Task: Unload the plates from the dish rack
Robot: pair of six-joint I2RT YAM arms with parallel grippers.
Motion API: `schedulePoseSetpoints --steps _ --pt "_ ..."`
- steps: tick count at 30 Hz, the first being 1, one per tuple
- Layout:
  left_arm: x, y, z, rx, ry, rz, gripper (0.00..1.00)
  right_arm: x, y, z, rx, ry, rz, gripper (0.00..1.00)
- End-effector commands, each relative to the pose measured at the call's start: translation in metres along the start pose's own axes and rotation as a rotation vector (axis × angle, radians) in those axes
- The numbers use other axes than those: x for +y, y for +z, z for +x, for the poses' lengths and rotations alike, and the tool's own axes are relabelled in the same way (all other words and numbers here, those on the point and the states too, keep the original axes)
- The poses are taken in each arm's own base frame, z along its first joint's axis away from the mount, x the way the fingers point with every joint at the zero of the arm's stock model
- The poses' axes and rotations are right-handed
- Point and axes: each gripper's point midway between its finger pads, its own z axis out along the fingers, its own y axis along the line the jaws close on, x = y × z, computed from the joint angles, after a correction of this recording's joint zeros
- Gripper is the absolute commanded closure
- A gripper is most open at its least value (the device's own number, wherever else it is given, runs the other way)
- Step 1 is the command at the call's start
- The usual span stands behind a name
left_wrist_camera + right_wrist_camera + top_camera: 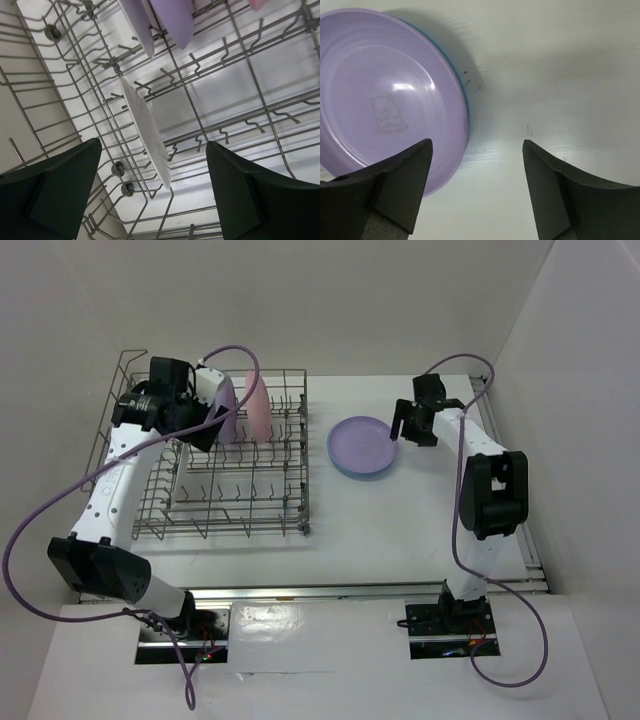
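The grey wire dish rack [238,492] stands on the left of the table. Upright in its back row are a lavender plate [229,412] and a pink plate [256,405]. My left gripper [203,422] hangs open above the rack. In the left wrist view, my left gripper [152,142] is above a white plate [145,127] standing edge-on between the tines [225,65], without touching it. Lavender plates [172,17] stand beyond. On the table, a lavender plate [360,443] lies on a blue plate [466,102]. My right gripper [476,141] is open just above the lavender plate's [385,95] right rim, holding nothing.
White walls enclose the table [400,530] at the back and on both sides. A purple cable [40,520] loops off the left arm beside the rack. The rack's taller wire side [112,415] rises at its left end.
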Motion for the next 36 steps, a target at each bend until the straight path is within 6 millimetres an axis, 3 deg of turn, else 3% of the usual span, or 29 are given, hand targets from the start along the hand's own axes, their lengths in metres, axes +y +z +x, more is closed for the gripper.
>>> schedulePoseSetpoints --steps 1,2,4,5,6,8,11,16,18,19,20,23,26,29,30,35,36 --pt "0.013 0.004 0.007 0.047 -0.05 -0.055 0.0 0.003 -0.036 -0.021 -0.099 -0.103 0.1 0.21" --pt "0.016 0.006 0.012 0.064 -0.066 -0.065 0.0 0.015 -0.036 -0.019 -0.112 -0.132 0.064 0.23" --pt "0.018 0.01 0.019 0.094 -0.075 -0.088 0.0 0.075 -0.035 -0.019 -0.19 -0.236 -0.132 0.31" --pt "0.021 0.012 0.024 0.107 -0.084 -0.092 0.0 0.08 -0.033 -0.011 -0.166 -0.242 -0.168 0.33" --pt "0.024 0.011 0.028 0.122 -0.101 -0.105 0.0 0.097 -0.028 -0.01 -0.177 -0.259 -0.216 0.37" --pt "0.023 0.013 0.035 0.141 -0.119 -0.094 0.03 0.106 -0.018 -0.004 -0.137 -0.201 -0.252 0.57" --pt "0.014 0.021 0.047 0.168 -0.128 -0.045 0.08 0.109 0.004 0.007 -0.078 -0.151 -0.251 0.73" --pt "-0.005 0.033 0.058 0.201 -0.141 0.06 0.14 0.114 0.016 0.014 -0.041 -0.143 -0.272 0.73" --pt "0.0 0.043 0.069 0.253 -0.157 0.015 0.25 0.114 0.016 0.014 -0.04 -0.134 -0.272 0.73" --pt "0.004 0.046 0.073 0.269 -0.165 0.003 0.25 0.114 0.016 0.014 -0.04 -0.134 -0.272 0.73" --pt "0.003 0.054 0.083 0.308 -0.185 0.009 0.3 0.117 0.005 0.006 -0.066 -0.134 -0.282 0.73" --pt "0.009 0.063 0.103 0.376 -0.214 -0.036 0.3 0.119 -0.009 0.002 -0.092 -0.135 -0.303 0.73" --pt "0.006 0.067 0.102 0.356 -0.23 -0.01 0.48 0.122 -0.021 -0.003 -0.111 -0.136 -0.322 0.73" --pt "0.0 0.068 0.099 0.342 -0.237 0.029 0.77 0.123 -0.029 -0.004 -0.12 -0.137 -0.336 0.73" --pt "0.001 0.068 0.101 0.357 -0.267 0.025 0.98 0.124 -0.035 -0.007 -0.133 -0.137 -0.341 0.72" --pt "0.013 0.05 0.08 0.307 -0.326 0.018 1.0 0.133 -0.054 -0.015 -0.158 -0.146 -0.368 0.71" --pt "0.022 0.045 0.067 0.262 -0.336 0.009 1.0 0.136 -0.062 -0.02 -0.174 -0.148 -0.387 0.71"
